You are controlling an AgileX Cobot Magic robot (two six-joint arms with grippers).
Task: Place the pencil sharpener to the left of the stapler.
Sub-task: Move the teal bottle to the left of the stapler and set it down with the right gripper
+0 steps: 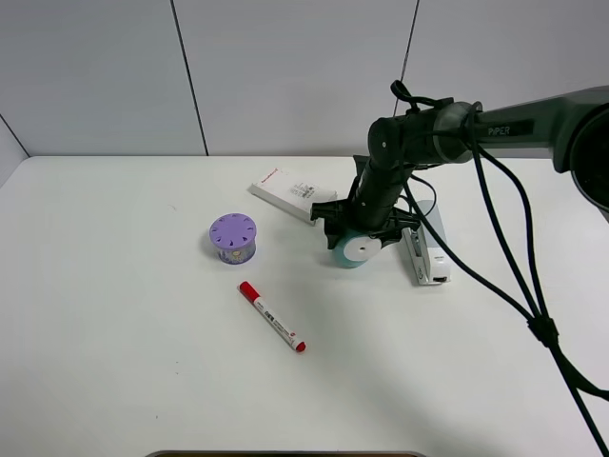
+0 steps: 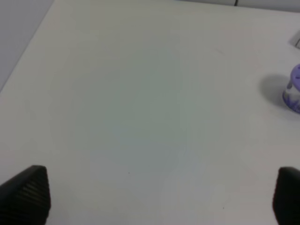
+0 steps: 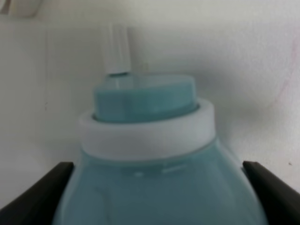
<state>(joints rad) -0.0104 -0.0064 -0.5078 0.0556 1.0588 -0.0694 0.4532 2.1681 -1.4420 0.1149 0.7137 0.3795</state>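
The teal pencil sharpener (image 1: 354, 249) rests on the white table with its white round face turned toward the front, just left of the grey-and-white stapler (image 1: 425, 251). My right gripper (image 1: 360, 231) reaches down over the sharpener. In the right wrist view the teal body (image 3: 157, 154) fills the gap between the two black fingers (image 3: 40, 194), which press against its sides. My left gripper (image 2: 154, 197) is open over bare table, with only its fingertips showing at the frame's corners.
A purple round holed container (image 1: 233, 237) stands left of the sharpener and also shows as a purple container (image 2: 294, 89) in the left wrist view. A red-capped marker (image 1: 272, 317) lies nearer the front. A flat white box (image 1: 290, 191) lies behind the right arm.
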